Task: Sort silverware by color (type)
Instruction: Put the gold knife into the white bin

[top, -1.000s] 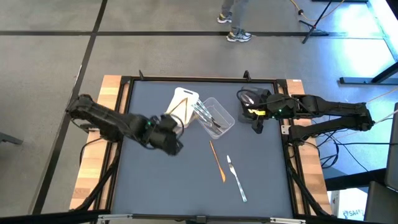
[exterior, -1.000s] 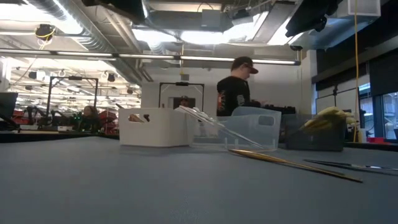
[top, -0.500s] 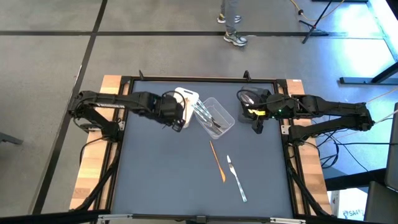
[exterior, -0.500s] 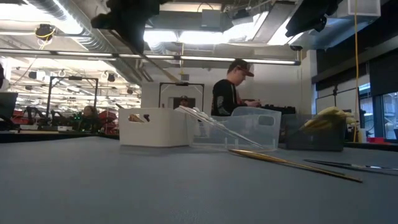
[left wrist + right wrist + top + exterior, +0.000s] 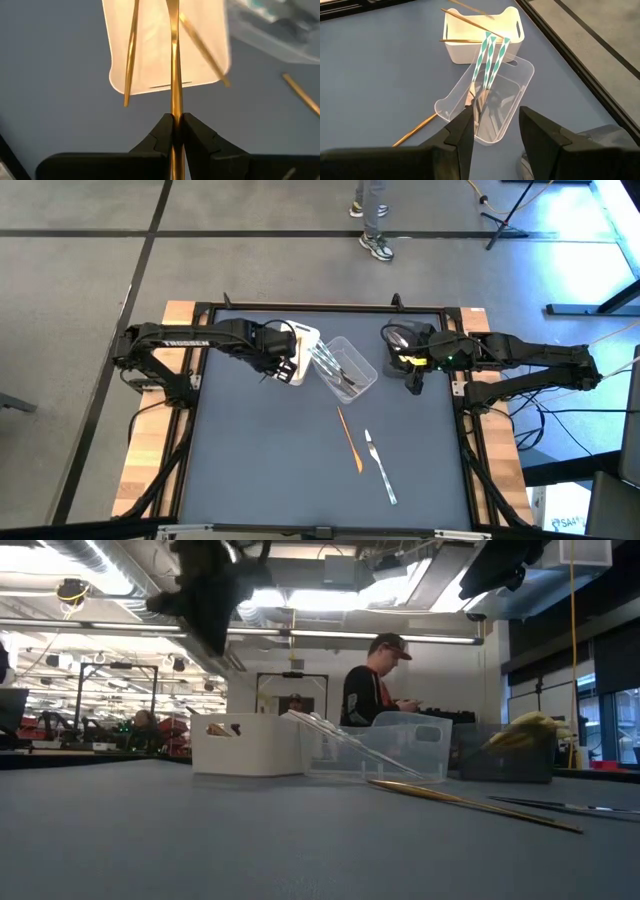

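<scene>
Table (image 5: 250,470) surface is dark blue-grey, framed in black, and I see both arms reaching in from its sides in the high view. Left arm (image 5: 190,340) stretches across to the white tub (image 5: 300,340) at the back of the table; right arm (image 5: 530,360) sits by the right edge near the dark grey tub (image 5: 400,337). A person (image 5: 372,680) stands in the room beyond the table.

White tub holds several gold-coloured utensils leaning against its walls (image 5: 470,22). Clear tub (image 5: 490,107) lies just beside it, touching or nearly so, with utensils inside, some with teal-and-white patterned handles (image 5: 487,55) leaning over its rim towards the white tub.

Left gripper (image 5: 173,125) hangs over the near end of the white tub, fingers pressed together on a slim gold utensil (image 5: 174,75) that runs straight out from between them over the tub. Right gripper (image 5: 495,130) has its fingers spread with nothing between them, above the table beside the clear tub.

On the open table lie one gold utensil (image 5: 349,439) and, just beside it, a silver fork (image 5: 379,466), not touching as far as I can tell.
</scene>
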You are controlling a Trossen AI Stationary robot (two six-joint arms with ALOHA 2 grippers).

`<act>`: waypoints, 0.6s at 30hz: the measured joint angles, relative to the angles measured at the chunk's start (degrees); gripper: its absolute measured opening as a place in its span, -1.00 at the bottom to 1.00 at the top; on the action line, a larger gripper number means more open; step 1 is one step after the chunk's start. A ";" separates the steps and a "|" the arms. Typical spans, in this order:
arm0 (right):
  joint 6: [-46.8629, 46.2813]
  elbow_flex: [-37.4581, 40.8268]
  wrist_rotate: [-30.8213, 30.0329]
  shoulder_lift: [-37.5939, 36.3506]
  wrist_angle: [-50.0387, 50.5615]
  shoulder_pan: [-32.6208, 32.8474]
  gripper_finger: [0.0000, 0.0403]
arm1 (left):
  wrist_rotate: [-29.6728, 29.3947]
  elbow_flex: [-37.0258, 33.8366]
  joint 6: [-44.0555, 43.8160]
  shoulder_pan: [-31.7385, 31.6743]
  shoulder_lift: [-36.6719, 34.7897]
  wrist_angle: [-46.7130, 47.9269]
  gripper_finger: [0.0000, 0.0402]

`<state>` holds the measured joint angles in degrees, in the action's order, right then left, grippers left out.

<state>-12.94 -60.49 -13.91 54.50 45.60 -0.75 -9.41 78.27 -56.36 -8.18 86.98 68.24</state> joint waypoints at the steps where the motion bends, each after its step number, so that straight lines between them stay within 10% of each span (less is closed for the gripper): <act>1: 0.01 0.00 0.00 0.00 0.00 0.00 -0.29 | 0.54 -0.90 0.02 -0.46 0.05 -0.21 -0.88; 18: -0.01 0.00 0.00 0.00 -0.02 0.00 -0.29 | 8.83 -15.10 7.47 -11.50 0.07 -20.78 -0.88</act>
<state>-12.95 -60.49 -13.91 54.50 45.58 -0.75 -0.58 63.17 -48.88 -19.68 87.05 47.46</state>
